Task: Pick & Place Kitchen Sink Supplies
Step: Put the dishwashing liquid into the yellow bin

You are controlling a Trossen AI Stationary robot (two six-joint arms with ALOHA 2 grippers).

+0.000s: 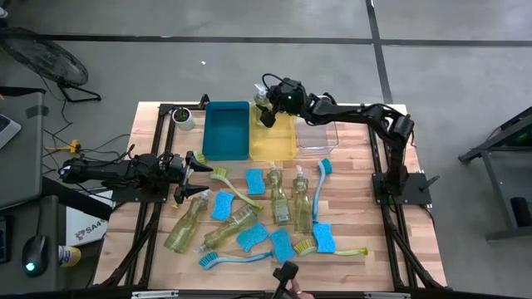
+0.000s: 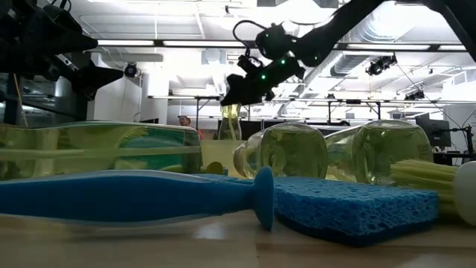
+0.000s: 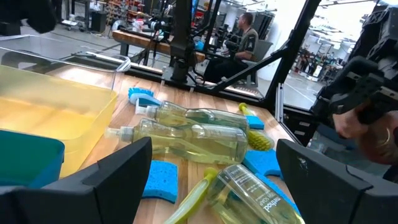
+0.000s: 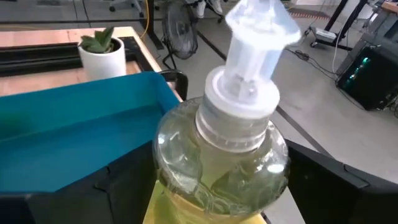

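Note:
My right gripper (image 1: 268, 108) is over the far left corner of the yellow bin (image 1: 278, 143), shut on a clear pump bottle of yellowish soap (image 4: 217, 155); it also shows in the low view (image 2: 249, 83). Several more soap bottles (image 1: 279, 199), blue sponges (image 1: 255, 181) and long-handled brushes (image 1: 233, 184) lie flat on the wooden table. My left gripper (image 1: 196, 163) hangs open over the table's left part, left of a yellow-green brush head (image 1: 219, 174). It touches nothing, and its fingers (image 3: 118, 180) frame the bottles (image 3: 193, 140) ahead. My right gripper holds the pump bottle by its body just under the shoulder (image 4: 186, 174), pinched between the two fingers (image 4: 124, 186). It comes from the side, tilted a little down, fingers across the bottle. The bottle stands upright with the white pump (image 4: 255, 43) up toward the wrist; its lower end is hidden.
A teal bin (image 1: 226, 130), the yellow bin and a clear bin (image 1: 319, 137) stand side by side at the table's far edge. A small white pot with a plant (image 1: 183, 118) sits left of them. A person's hand (image 1: 291, 284) shows at the near edge.

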